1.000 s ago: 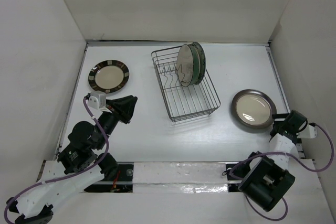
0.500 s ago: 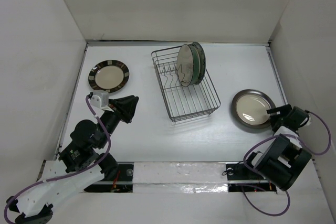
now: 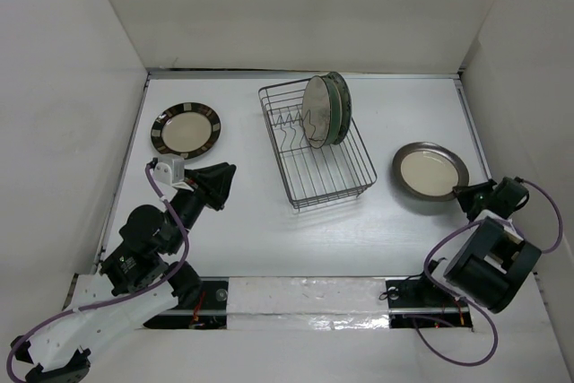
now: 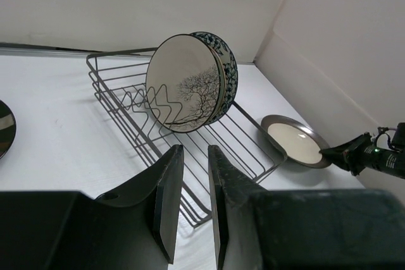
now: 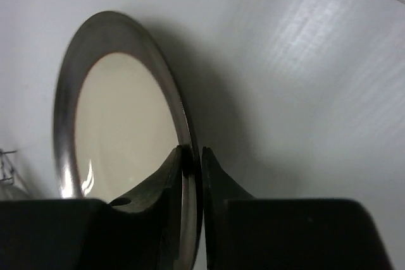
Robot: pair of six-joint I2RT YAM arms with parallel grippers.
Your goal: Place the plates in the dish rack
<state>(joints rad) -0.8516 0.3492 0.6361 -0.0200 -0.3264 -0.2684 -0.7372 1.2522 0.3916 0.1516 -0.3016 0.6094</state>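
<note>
Right wrist: my right gripper (image 5: 192,155) pinches the rim of the grey-brown plate (image 5: 120,124). My left gripper (image 4: 195,175) hangs empty, barely parted, dish rack (image 4: 240,137) just ahead.

- Top view: bright, flat, diffuse light. White walls (image 3: 296,6) and table (image 3: 242,230) near clipping. Only faint, soft shadows under rack (image 3: 316,145).
- Glare off shiny strip (image 3: 305,298) at near edge.
- Left wrist: rack and background sharp. Left gripper (image 4: 195,150) dark, underexposed, slightly soft.
- Right wrist: dimmer, grey cast. Grey-rim plate (image 5: 120,124) throws broad dark shadow to its right, specular streak low on its face. Right gripper (image 5: 192,151) black, out of focus. Top-right corner blown out.
</note>
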